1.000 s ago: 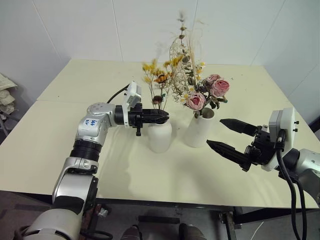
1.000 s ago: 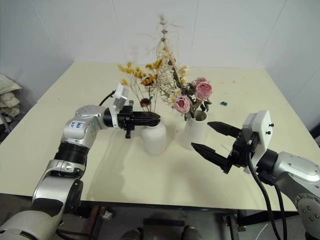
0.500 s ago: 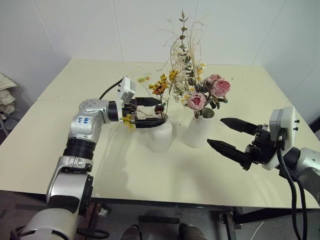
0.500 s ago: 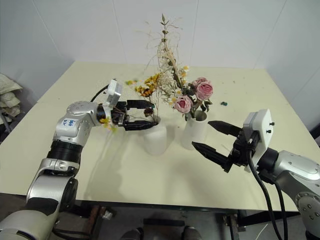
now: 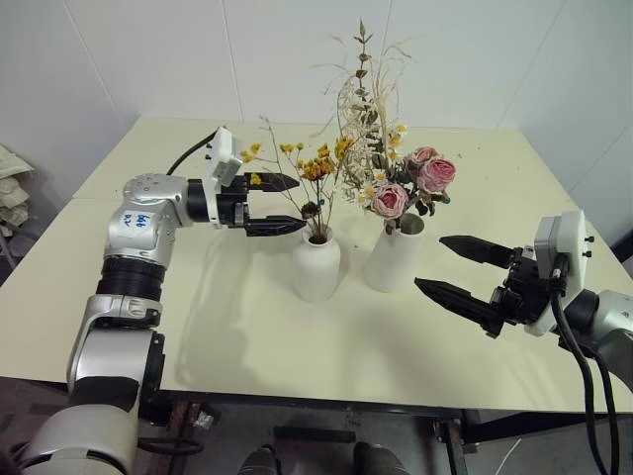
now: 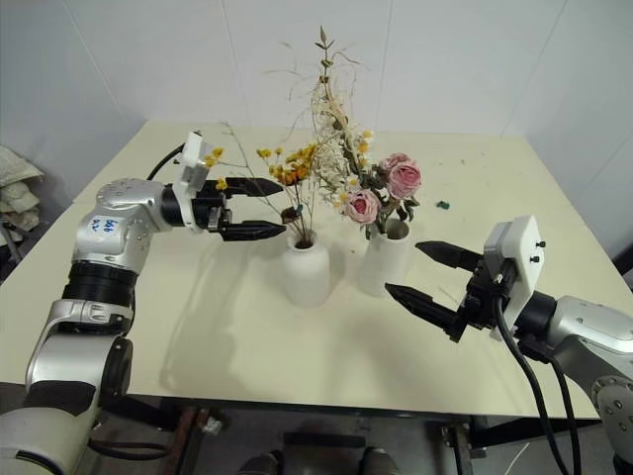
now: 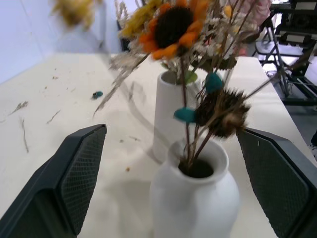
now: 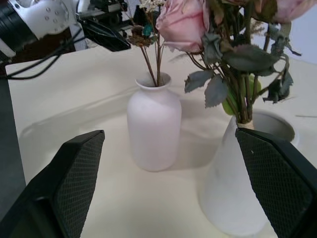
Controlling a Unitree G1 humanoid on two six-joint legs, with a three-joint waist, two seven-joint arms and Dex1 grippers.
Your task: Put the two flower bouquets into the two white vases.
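The small bouquet (image 5: pixel 309 176) of yellow-orange flowers stands with its thin stems in the short bottle-shaped vase (image 5: pixel 316 265) at mid-table. Just right of it, the taller wide-mouthed vase (image 5: pixel 393 259) holds the larger bouquet (image 5: pixel 404 186) of pink roses and pale grasses. My left gripper (image 5: pixel 300 204) is open, level, just left of the small bouquet's stems and above the short vase, holding nothing. In the left wrist view its fingers (image 7: pixel 74 173) flank the short vase (image 7: pixel 195 198). My right gripper (image 5: pixel 430 262) is open and empty, right of the taller vase and pointing at it.
The cream table (image 5: pixel 247 346) has bare room in front of the vases and on its left half. A small teal scrap (image 6: pixel 442 205) lies behind the vases on the right. White walls close off the back. Crumpled paper (image 5: pixel 10 188) lies beyond the table's left edge.
My left gripper has opened off the small bouquet's stems and drawn back left and slightly up. The small bouquet now stands free in the short vase. The right arm kept still.
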